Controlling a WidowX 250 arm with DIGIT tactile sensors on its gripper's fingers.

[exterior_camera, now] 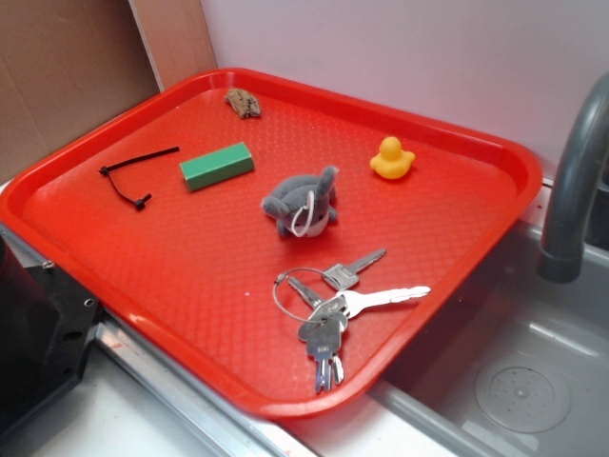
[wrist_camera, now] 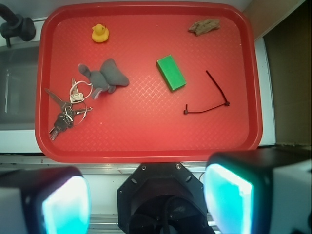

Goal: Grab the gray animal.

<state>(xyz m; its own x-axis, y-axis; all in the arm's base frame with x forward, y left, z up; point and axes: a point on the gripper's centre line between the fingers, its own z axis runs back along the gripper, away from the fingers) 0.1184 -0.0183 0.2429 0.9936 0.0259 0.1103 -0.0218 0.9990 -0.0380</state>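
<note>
1. Your end effector (wrist_camera: 146,204) hangs wide open and empty, above the near rim of the tray (wrist_camera: 146,153).
2. The soft gray animal (wrist_camera: 103,77) lies mid-tray, beside metal keys (wrist_camera: 66,114).

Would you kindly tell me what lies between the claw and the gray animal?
Only bare red tray; the wrist view shows nothing between the claw and the gray animal.
</note>
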